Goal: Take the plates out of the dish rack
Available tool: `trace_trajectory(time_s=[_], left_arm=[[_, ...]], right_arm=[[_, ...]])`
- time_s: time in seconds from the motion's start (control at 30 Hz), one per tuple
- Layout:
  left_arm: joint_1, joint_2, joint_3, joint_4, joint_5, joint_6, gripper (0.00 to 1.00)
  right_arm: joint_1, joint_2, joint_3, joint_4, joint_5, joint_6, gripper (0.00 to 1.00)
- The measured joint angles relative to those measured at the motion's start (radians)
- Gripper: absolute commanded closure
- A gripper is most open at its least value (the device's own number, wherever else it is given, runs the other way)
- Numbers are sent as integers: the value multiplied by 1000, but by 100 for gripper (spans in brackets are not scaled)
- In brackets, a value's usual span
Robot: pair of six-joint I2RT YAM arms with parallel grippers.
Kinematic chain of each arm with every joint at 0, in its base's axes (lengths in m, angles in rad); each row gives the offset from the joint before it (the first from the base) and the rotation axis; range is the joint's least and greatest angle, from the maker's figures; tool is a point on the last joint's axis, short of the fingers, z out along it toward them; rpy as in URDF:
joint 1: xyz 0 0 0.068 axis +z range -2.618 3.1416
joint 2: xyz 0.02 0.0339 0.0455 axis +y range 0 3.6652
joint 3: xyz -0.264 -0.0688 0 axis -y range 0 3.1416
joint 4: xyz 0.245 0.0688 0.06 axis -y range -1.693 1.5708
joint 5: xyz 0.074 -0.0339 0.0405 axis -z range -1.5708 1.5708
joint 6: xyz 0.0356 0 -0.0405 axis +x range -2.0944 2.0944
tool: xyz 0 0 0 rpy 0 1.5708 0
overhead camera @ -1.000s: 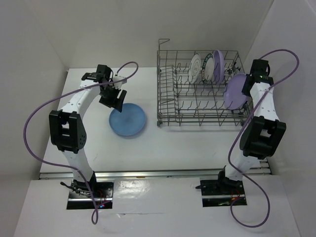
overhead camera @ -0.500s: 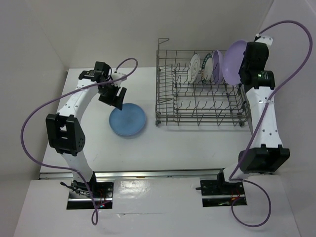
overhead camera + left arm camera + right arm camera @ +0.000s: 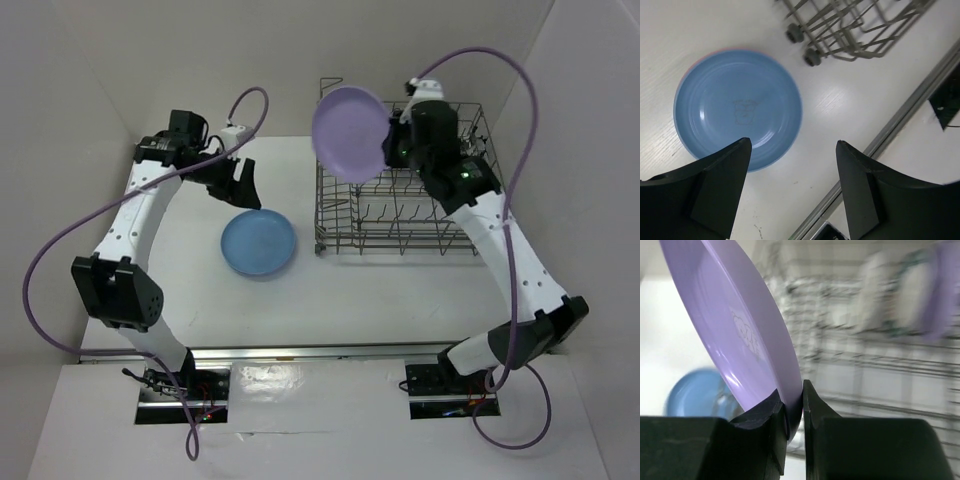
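Observation:
My right gripper (image 3: 388, 150) is shut on the rim of a lilac plate (image 3: 348, 132) and holds it in the air over the left end of the grey wire dish rack (image 3: 400, 215). In the right wrist view the lilac plate (image 3: 740, 330) stands tilted between my fingers, with blurred plates (image 3: 900, 295) standing in the rack behind. A blue plate (image 3: 259, 242) lies flat on the table left of the rack, a pink rim (image 3: 715, 51) showing under it. My left gripper (image 3: 243, 187) is open and empty just above and behind the blue plate (image 3: 737, 107).
The rack's wheeled corner (image 3: 812, 57) is near the blue plate. A metal rail (image 3: 320, 350) runs along the table's near edge. White walls close in the table on the left, back and right.
My right arm swung the lilac plate from the rack's right end up and across to above its left end. My left arm rose, shifting slightly toward the far side.

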Motion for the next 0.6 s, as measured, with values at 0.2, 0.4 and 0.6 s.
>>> trace_trajectory(time_s=[0.2,0.4,0.6], left_arm=[[62,-143,-11,56,164,-35,13],[100,-229,-95,148,191,-110,11],[100,-206,-133,175,116,-135,11]], right_arm=[[139,100,-97,93,-225,94,100],[168,152,-168,197,-392,177,100],[177,152,-224,311,-505,241,100]])
